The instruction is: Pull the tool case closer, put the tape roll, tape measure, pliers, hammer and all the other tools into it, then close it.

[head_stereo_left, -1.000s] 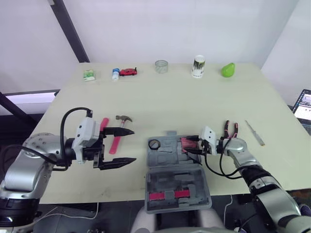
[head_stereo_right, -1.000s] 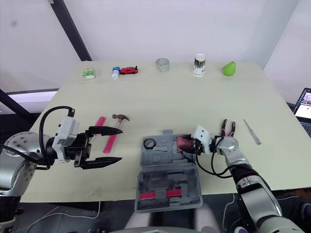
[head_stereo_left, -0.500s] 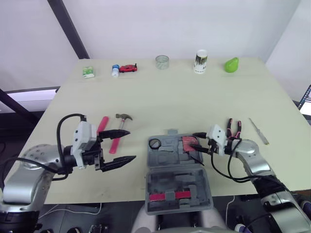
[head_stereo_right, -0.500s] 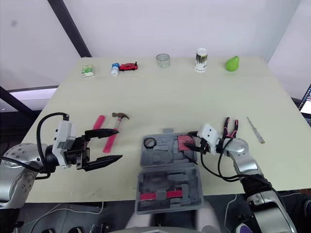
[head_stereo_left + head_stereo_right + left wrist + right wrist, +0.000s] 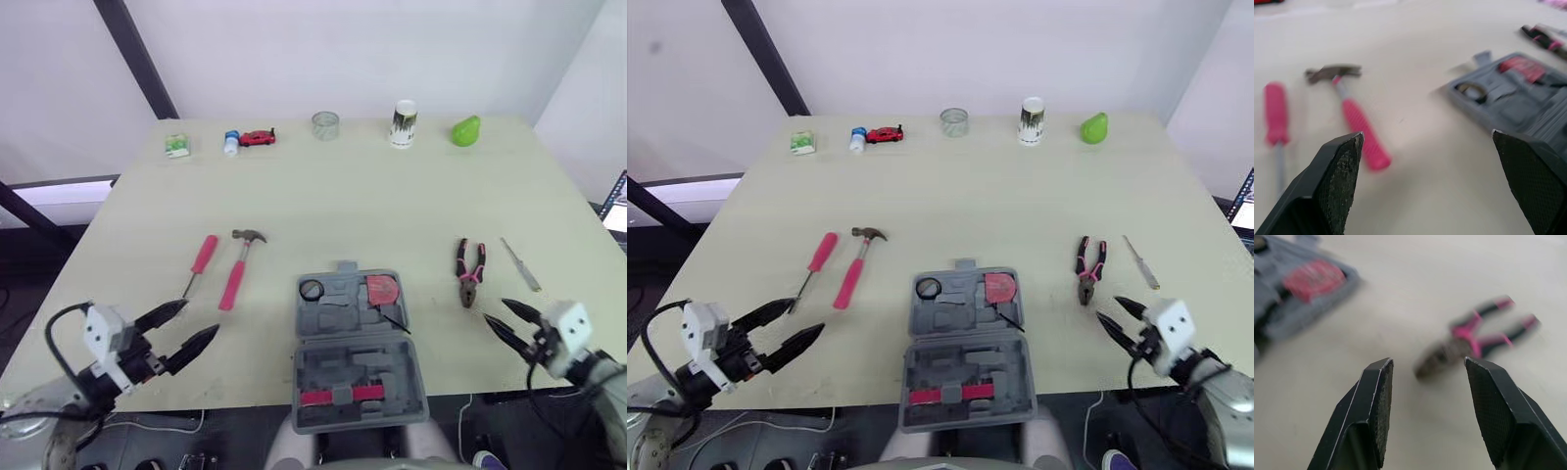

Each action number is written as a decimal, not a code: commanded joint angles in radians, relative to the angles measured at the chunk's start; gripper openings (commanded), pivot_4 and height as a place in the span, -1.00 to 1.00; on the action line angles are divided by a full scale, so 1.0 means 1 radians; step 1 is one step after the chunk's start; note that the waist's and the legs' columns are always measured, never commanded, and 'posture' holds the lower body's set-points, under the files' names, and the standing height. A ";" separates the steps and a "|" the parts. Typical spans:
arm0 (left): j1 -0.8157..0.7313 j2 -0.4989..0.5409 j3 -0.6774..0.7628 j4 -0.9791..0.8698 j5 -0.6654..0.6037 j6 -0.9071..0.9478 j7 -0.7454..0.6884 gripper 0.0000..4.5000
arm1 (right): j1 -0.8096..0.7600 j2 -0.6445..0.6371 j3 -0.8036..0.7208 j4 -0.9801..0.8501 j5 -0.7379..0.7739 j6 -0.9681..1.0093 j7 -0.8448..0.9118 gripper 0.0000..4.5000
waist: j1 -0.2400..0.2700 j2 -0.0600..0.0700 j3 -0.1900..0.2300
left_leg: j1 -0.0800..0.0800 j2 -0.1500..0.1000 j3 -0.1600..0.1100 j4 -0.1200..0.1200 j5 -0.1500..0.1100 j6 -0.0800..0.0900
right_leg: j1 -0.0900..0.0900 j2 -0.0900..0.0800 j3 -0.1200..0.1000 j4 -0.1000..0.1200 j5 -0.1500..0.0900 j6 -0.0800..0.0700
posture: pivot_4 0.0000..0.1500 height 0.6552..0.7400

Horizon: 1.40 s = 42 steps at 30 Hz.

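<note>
The grey tool case (image 5: 345,345) lies open at the table's near edge. In its far half sit a black tape roll (image 5: 312,290) and a red tape measure (image 5: 381,289). Left of the case lie a pink-handled hammer (image 5: 238,264) and a pink screwdriver (image 5: 201,259). On its right are pink-and-black pliers (image 5: 468,272) and a thin metal tool (image 5: 516,264). My left gripper (image 5: 200,318) hangs open near the front left edge, short of the screwdriver. My right gripper (image 5: 495,311) is open just nearer than the pliers (image 5: 1474,335), holding nothing.
Along the far edge stand a small green box (image 5: 177,147), a little bottle (image 5: 231,143), a red toy car (image 5: 259,138), a glass jar (image 5: 325,124), a cup (image 5: 403,123) and a green pear (image 5: 465,130). A laptop (image 5: 617,206) pokes in at the right.
My right gripper has left the tape measure in the case and drawn back to the near right. The left gripper has pulled back toward the near left edge.
</note>
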 commanded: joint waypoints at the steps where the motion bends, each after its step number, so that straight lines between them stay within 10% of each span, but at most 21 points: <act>1: 0.034 -0.014 0.082 0.091 -0.007 -0.042 0.023 1.00 | 0.073 0.007 -0.133 0.023 0.079 -0.044 -0.001 0.09 | -0.001 -0.001 0.000 | 0.000 0.000 0.000 0.000 0.000 0.000 | 0.000 0.001 0.000 0.000 0.000 0.000 | 1.00 1.00; 7: 0.064 -0.014 0.145 0.224 -0.013 -0.080 0.015 1.00 | 0.127 0.024 -0.278 0.151 0.160 -0.089 0.008 0.96 | -0.001 -0.004 -0.001 | 0.000 0.000 0.001 0.000 0.000 0.000 | 0.000 -0.001 0.002 -0.002 0.000 0.000 | 1.00 1.00; 28: -0.007 0.094 0.004 0.054 0.043 -0.094 -0.050 1.00 | 0.063 0.044 -0.098 0.041 0.145 -0.009 0.017 0.96 | 0.001 0.000 -0.002 | -0.002 0.001 -0.001 -0.002 -0.001 -0.001 | 0.000 -0.010 0.003 -0.002 0.000 -0.001 | 1.00 1.00; 42: -0.340 0.222 -0.299 -0.175 0.011 0.021 -0.184 1.00 | -0.200 0.198 0.187 -0.165 -0.083 0.353 -0.463 0.96 | -0.001 0.003 -0.003 | -0.011 -0.001 -0.001 -0.003 0.002 -0.003 | -0.011 -0.011 0.001 0.001 0.000 -0.002 | 1.00 1.00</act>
